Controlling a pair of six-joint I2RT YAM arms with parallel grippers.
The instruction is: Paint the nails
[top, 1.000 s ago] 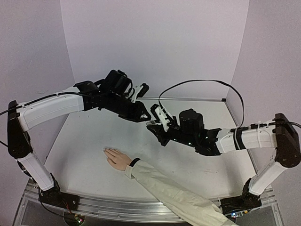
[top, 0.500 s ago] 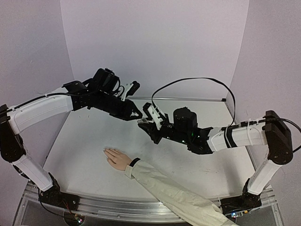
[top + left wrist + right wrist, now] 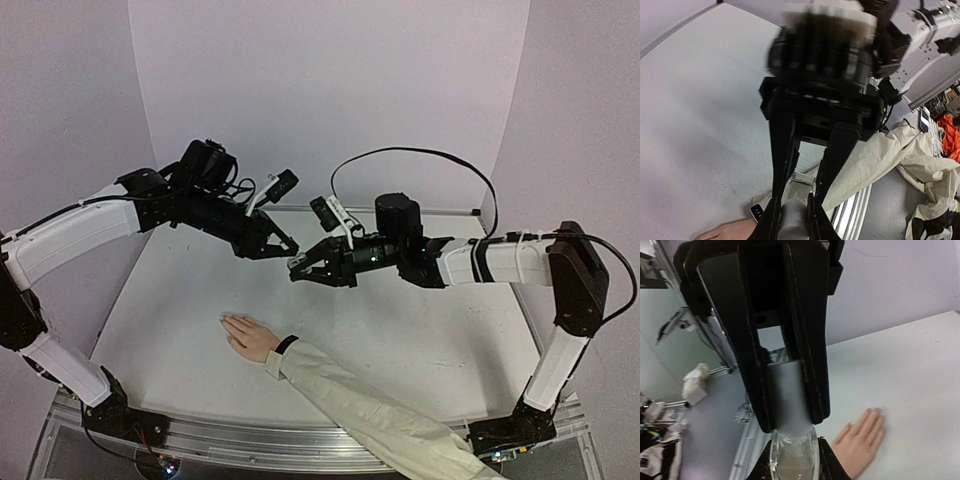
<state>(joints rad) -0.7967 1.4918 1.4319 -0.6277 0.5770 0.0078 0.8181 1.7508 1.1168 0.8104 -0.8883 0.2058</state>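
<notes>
A light-skinned hand (image 3: 250,338) lies palm down on the table, fingers pointing left, with a black wristband (image 3: 287,344) and cream sleeve (image 3: 360,410). Its tiny pale nails (image 3: 225,320) tip the fingers. My left gripper (image 3: 280,245) and right gripper (image 3: 303,270) meet tip to tip above the table, behind the hand. In the right wrist view my right gripper (image 3: 790,425) is shut on the clear glass bottle (image 3: 792,457), with a grey cap just beyond. In the left wrist view my left gripper (image 3: 791,232) is shut on the grey cap.
The white table (image 3: 420,330) is walled by pale lilac panels at the back and sides. A metal rail (image 3: 230,440) runs along the near edge. A black cable (image 3: 420,152) loops above the right arm. The hand (image 3: 862,440) shows below the right fingers.
Both grippers have shifted a little left together, still joined at the bottle. The right wrist has lifted and levelled out; the left arm has drawn back left. The hand has not moved.
</notes>
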